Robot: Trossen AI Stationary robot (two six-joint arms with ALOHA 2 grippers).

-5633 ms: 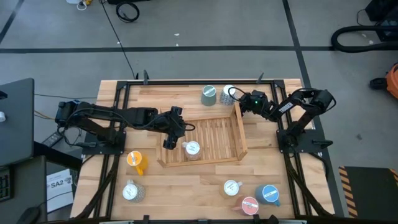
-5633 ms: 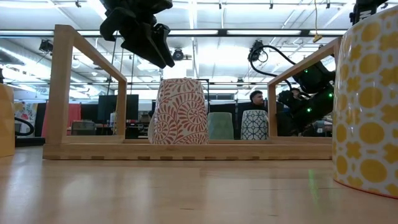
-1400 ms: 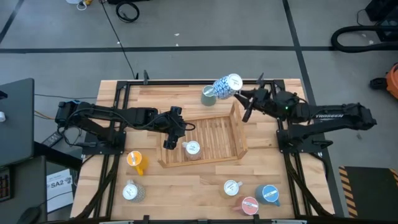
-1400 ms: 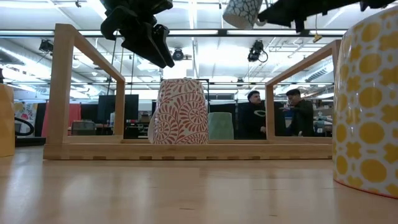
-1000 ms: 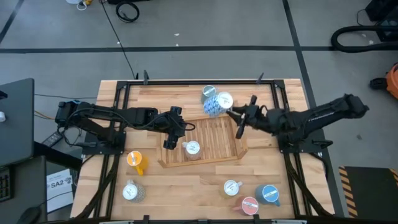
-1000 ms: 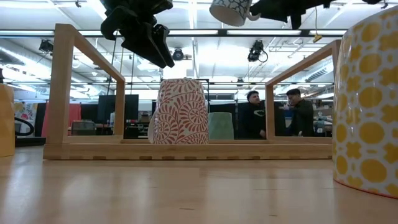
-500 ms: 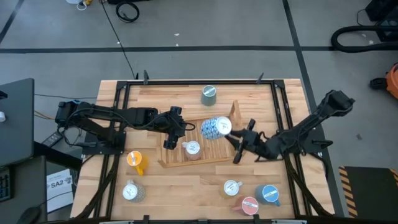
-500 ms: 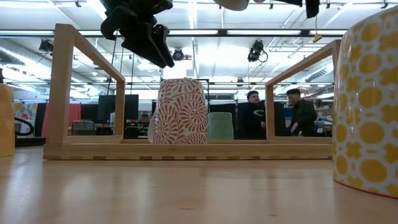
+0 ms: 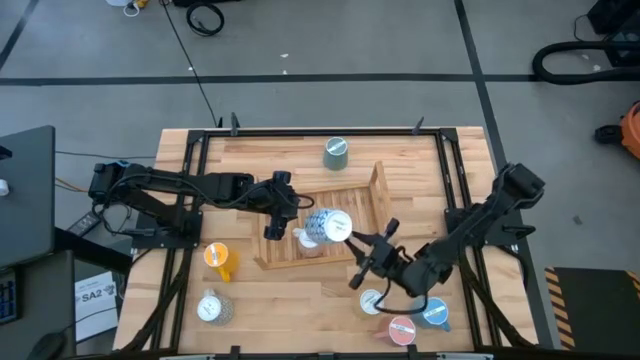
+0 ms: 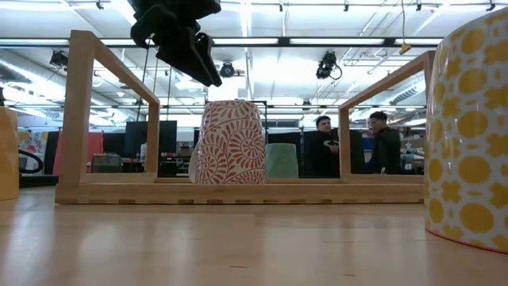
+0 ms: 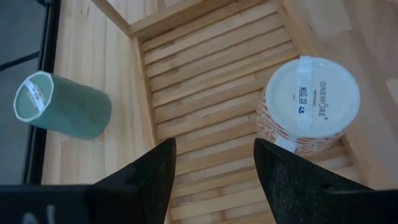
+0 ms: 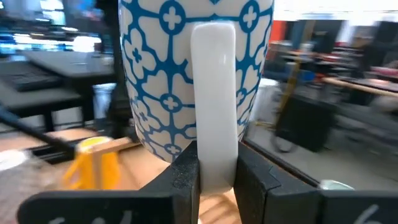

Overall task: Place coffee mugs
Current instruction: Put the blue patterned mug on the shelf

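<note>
A slatted wooden tray (image 9: 378, 215) lies mid-table. An orange-and-white patterned mug (image 11: 310, 102) stands upside down in it, also seen in the low view (image 10: 232, 143). My right gripper (image 9: 352, 240) is shut on a blue-and-white patterned mug (image 9: 326, 226), held high over the tray just above the orange one. My left gripper (image 9: 272, 225) hangs open over the tray's left part (image 11: 214, 180), touching nothing. A green mug (image 9: 336, 152) stands on its rim beyond the tray's far rail. My right gripper pinches the blue-and-white mug's white handle (image 12: 214, 130) between its two fingers (image 12: 185, 171), near the handle's lower end. The fingers lie level and come from the table's near right. The mug is lifted clear, high above the tray.
A yellow mug (image 9: 218, 258) and a speckled one (image 9: 210, 307) stand near left. Three more mugs (image 9: 402, 328) cluster near right, under my right arm. A yellow-patterned mug (image 10: 468, 135) fills the low view's right side. People stand in the room behind.
My right gripper has swung with the blue-and-white mug from beyond the tray's far rail toward the table's near edge and left, rising high and staying shut on the handle. The mug now hangs over the tray's near part, out of the low view's top.
</note>
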